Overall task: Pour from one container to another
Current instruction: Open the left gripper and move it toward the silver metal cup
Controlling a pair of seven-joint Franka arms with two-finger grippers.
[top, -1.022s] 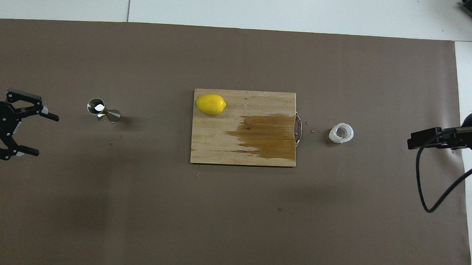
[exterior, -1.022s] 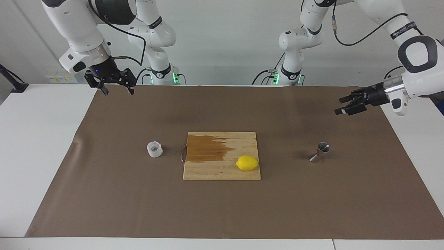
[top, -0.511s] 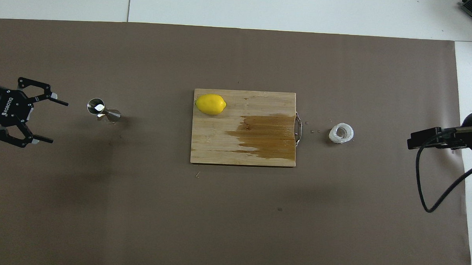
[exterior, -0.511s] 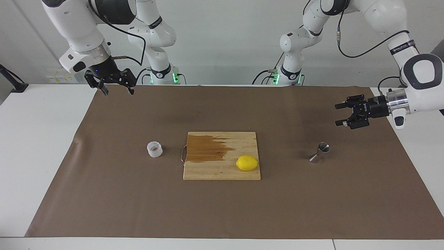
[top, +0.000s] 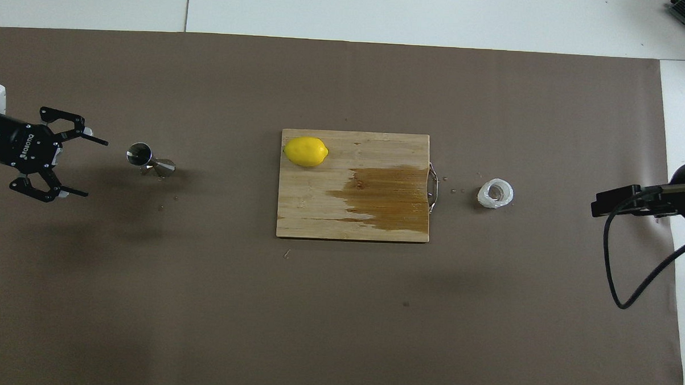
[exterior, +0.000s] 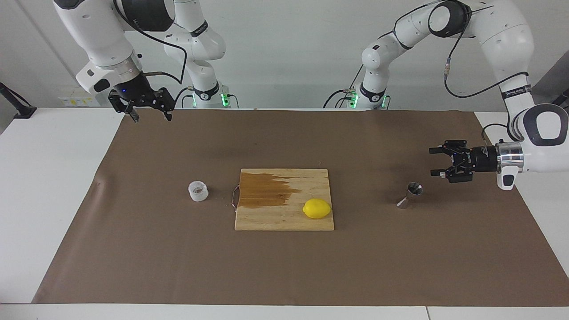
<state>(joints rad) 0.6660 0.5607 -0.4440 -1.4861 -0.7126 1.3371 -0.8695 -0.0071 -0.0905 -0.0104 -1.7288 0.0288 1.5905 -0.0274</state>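
On brown paper (exterior: 400, 258), jigger (exterior: 410, 195) near open left tool (exterior: 433, 162).

Facing view: high, across the table, looking at both arm bases in the upper frame; wide and distant.
Overhead view: steeply down from the robots' end; arms enter at the side edges.
Shared: brown paper mat (exterior: 284, 266) (top: 338, 329), rectangular wooden cutting board (exterior: 284, 218) (top: 319, 214) mid-frame, seen half a turn apart.
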